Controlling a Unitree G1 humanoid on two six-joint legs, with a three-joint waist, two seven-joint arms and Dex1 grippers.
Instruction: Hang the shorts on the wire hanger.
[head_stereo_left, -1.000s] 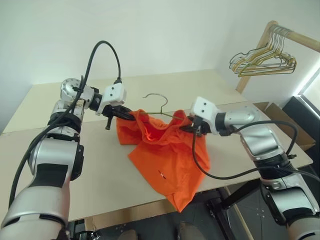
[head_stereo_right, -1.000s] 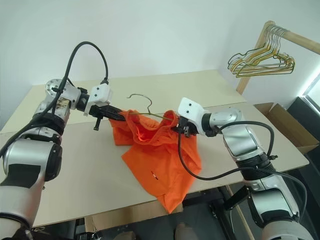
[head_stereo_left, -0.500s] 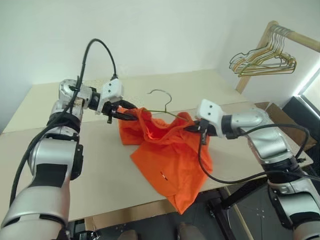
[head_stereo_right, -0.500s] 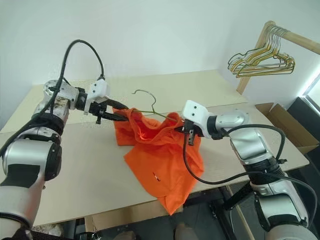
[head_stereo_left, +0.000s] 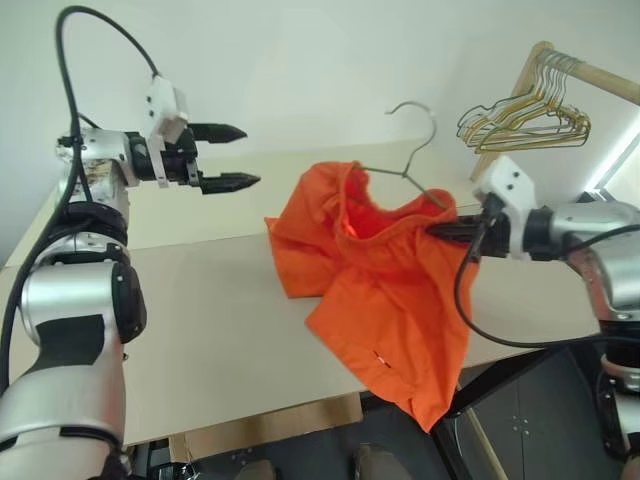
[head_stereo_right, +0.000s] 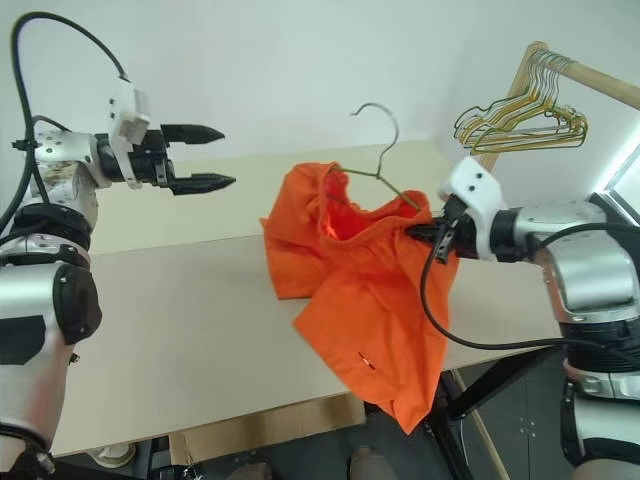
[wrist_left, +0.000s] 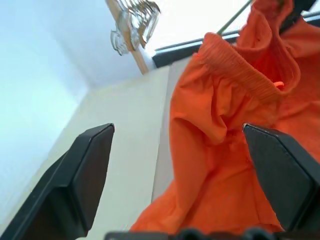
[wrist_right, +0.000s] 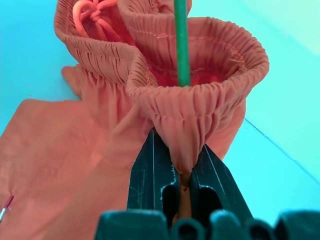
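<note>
One soft thing, one stiff thing here. The shorts (head_stereo_left: 385, 290) are light, limp fabric w/ a gathered elastic waistband; they sag and fold under their own wt, so they'll likely slide along wire if tipped. Best hold, I'd judge, is the waistband: thicker, grippier than the thin leg cloth. The hanger (head_stereo_left: 405, 170) is thin wire, stiff but springy, probably slick; it's mostly inside the waistband, hook and one sloped shoulder sticking out.

Where: shorts are lifted off the table (head_stereo_left: 200, 300) at their upper right end, mid-scene to right. Lower part drapes down across the near table edge, one leg hanging past it. Upper left corner slumps toward the table; can't tell if it touches.

Right gripper (head_stereo_right: 425, 233) is clenched on a bunched fold of waistband; wrist view shows cloth pinched between its fingers w/ the wire running up just behind the fold. Whether wire is also in the pinch I can't tell.

Left gripper (head_stereo_left: 235, 157) is released, fingers spread wide, holding nothing, well apart from the shorts on their left, pointing right toward them.

Pointing: hanger hook is up and far, curl opening left; its visible shoulder slopes down to the right toward the right gripper. Shorts' long axis runs from waistband at upper far side down to the leg hem at near right. Small tag (head_stereo_left: 378, 355) shows on the lower cloth.

A bunch of spare hangers (head_stereo_left: 525, 120) hangs on a wooden rail far right.
</note>
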